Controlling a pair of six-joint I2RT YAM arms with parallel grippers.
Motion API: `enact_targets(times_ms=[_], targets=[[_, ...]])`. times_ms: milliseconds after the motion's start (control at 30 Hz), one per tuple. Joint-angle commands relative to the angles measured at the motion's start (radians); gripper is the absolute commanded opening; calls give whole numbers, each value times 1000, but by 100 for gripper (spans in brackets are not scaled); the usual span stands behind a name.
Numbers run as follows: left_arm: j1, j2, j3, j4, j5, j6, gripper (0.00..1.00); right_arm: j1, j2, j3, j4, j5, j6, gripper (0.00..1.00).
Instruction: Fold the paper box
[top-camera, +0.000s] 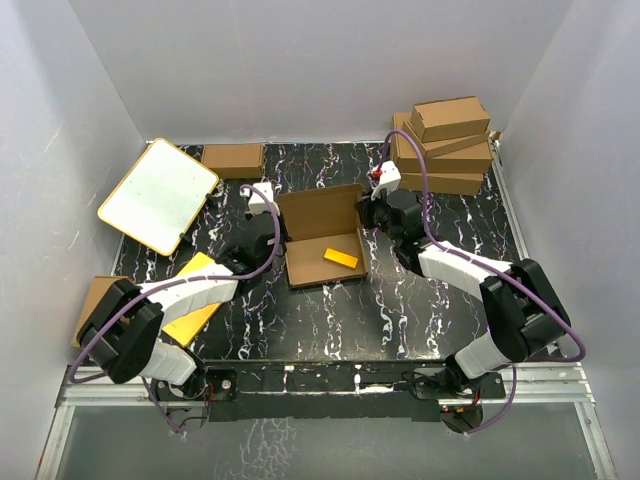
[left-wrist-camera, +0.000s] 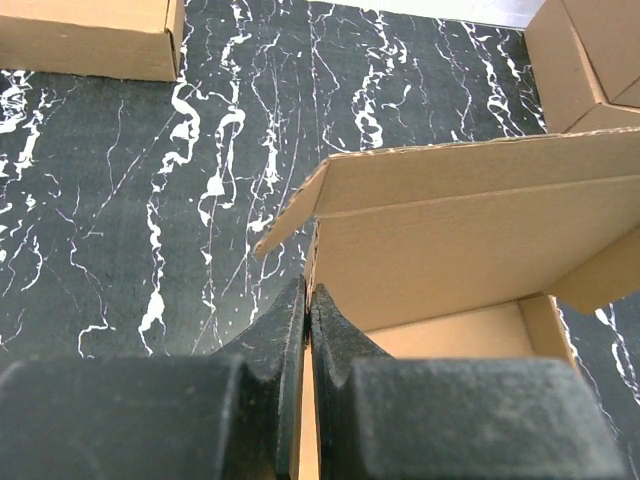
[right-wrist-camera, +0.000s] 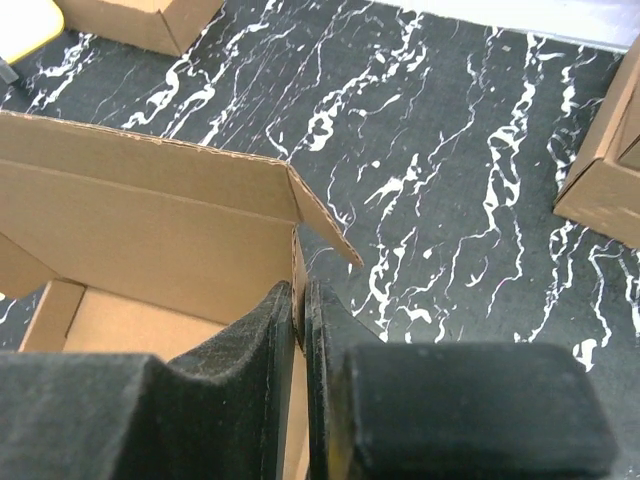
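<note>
- Top external: both arms extend forward from the near edge and angle inward toward the paper box (top-camera: 320, 212) at the centre of the bench (top-camera: 300, 320). The box tray lies open with its lid upright, and a yellow card (top-camera: 341, 258) rests inside.
- Left wrist: the left tool (left-wrist-camera: 306, 295) points forward and down. Its fingers are pressed together, clamped on the left side edge of the box's raised lid.
- Right wrist: the right tool (right-wrist-camera: 297, 295) mirrors this pose. Its fingers are pinched on the right side edge of the raised lid, just below the lid's corner flap.
</note>
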Motion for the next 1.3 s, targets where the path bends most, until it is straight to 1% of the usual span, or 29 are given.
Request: enact_targets(times_ms=[0,200,300,433,700,1267], targets=[[-14,47,27,156,-2,51,0,36,10,24,184,52,-23,14],[-14,124,34,253,-14,105,0,38,37,-8,318,88,-41,15],[-15,153,35,282,-5,107,0,39,54,-28,344,87,-27,15],[-14,162,27,284,17,73,0,38,56,-66,367,80,-7,15],[-19,136,-12,273,36,50,0,37,33,-115,360,55,38,15],[-48,84,-81,257,36,14,0,39,-26,-149,253,28,95,18]])
